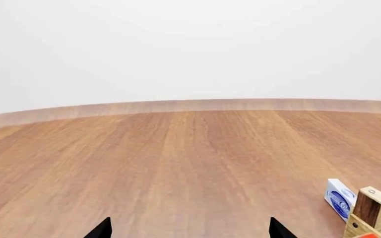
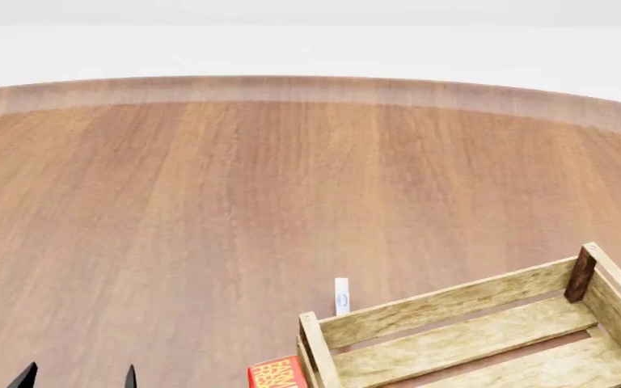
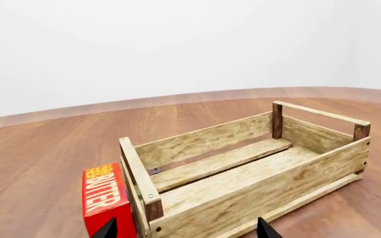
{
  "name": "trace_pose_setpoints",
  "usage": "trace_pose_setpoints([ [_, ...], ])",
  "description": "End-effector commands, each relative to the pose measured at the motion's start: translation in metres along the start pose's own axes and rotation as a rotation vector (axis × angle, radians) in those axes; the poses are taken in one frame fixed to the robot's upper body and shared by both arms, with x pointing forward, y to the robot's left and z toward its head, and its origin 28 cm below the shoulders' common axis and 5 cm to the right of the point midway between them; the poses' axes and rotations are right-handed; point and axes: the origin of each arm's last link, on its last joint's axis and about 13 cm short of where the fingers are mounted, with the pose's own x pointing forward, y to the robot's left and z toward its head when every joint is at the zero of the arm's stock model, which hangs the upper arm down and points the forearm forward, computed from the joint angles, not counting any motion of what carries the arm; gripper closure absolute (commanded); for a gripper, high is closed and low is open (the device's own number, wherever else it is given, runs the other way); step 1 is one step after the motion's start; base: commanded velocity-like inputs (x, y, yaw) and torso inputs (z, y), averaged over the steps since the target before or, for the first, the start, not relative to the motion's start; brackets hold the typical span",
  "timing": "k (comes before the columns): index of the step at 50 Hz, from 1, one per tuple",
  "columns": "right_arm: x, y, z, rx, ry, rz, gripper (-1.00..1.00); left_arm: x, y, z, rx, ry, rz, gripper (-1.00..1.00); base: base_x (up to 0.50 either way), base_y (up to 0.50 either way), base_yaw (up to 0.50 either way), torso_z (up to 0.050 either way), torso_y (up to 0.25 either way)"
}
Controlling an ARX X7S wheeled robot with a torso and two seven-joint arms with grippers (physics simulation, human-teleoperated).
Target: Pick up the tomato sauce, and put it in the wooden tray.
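The tomato sauce can is out of view in every frame. The wooden tray (image 2: 451, 303) of pale slats with dark corner posts sits at the lower right of the head view, and nothing lies inside it. The right wrist view shows it whole (image 3: 257, 191), and one corner shows in the left wrist view (image 1: 374, 210). My left gripper (image 1: 190, 229) is open and empty over bare wood floor, left of the tray; its fingertips (image 2: 27, 377) show at the head view's bottom left. My right gripper (image 3: 186, 229) is open and empty, close in front of the tray's near corner.
A red butter box (image 3: 103, 197) stands against the tray's left end and also shows in the head view (image 2: 278, 373). A small white-and-blue box (image 1: 340, 198) stands by the tray's far left corner, thin in the head view (image 2: 341, 296). Brown wood floor runs to a pale wall.
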Motion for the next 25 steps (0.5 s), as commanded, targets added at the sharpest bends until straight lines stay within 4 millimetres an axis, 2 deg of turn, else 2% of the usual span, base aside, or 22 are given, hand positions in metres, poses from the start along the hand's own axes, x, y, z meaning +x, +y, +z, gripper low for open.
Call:
trace_pose_setpoints([
  [1,0.000,0.000,-0.006,-0.009,0.027,0.004,-1.00,0.000,0.000,0.000,0.000,0.001,0.001,-1.00,0.00,0.00,0.00,0.000,0.000],
  [25,0.003,0.001,-0.021,-0.021,0.080,0.005,-1.00,0.000,0.000,-0.001,0.001,-0.001,0.001,-1.00,0.00,0.00,0.00,0.000,0.000],
])
